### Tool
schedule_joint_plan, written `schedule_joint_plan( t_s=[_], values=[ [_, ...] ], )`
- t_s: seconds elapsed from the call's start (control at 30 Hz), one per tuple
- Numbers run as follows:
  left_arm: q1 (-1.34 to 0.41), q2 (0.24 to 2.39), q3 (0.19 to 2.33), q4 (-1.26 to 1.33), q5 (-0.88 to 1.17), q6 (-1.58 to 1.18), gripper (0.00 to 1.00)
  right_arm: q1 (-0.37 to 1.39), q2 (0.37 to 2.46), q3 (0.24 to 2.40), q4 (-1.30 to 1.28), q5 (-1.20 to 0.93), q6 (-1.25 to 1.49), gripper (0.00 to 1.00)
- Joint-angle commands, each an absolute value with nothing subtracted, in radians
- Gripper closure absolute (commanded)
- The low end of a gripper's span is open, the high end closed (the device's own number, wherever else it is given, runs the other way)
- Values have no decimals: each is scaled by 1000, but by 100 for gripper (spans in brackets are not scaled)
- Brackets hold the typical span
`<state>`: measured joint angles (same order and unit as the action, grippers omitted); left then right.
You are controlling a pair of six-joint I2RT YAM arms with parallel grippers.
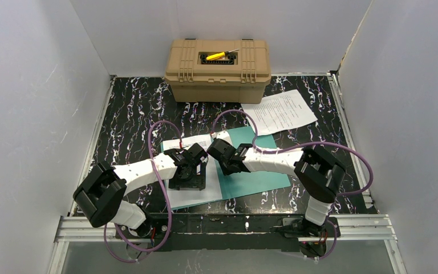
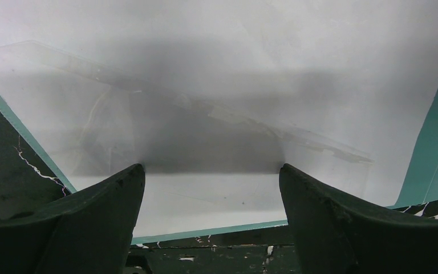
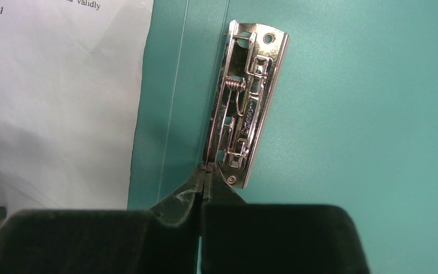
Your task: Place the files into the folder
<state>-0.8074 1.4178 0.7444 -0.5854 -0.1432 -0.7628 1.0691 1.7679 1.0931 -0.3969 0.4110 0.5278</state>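
An open teal folder (image 1: 262, 177) lies on the table's middle. One white printed sheet (image 1: 194, 195) lies on its left leaf; the wrist views show it too (image 2: 234, 68) (image 3: 57, 103). The second sheet (image 1: 279, 111) lies on the table at the back right, outside the folder. My left gripper (image 1: 189, 174) (image 2: 210, 168) is open, tips down on the first sheet near its front edge. My right gripper (image 1: 215, 149) (image 3: 205, 168) is shut, its tips pinched at the near end of the folder's metal clip (image 3: 251, 103) by the spine.
A tan hard case (image 1: 218, 68) with a yellow-handled tool (image 1: 217, 55) on its lid stands at the back centre. White walls close in three sides. The black marbled tabletop (image 1: 131, 114) shows around the folder. Purple cables loop over both arms.
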Motion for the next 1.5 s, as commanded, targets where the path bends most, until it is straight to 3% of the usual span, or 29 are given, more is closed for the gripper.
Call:
schedule_joint_plan(
  t_s=[0.0,0.7,1.47],
  values=[
    [-810,1482,688,-526,-134,-785,14,1100,1863,1039,-519,474,534,99],
    [-810,1516,660,-497,-132,-799,15,1111,1842,1006,-585,590,580,99],
    [-810,1493,647,-501,-134,-789,16,1109,1688,1217,-585,586,574,99]
  ],
)
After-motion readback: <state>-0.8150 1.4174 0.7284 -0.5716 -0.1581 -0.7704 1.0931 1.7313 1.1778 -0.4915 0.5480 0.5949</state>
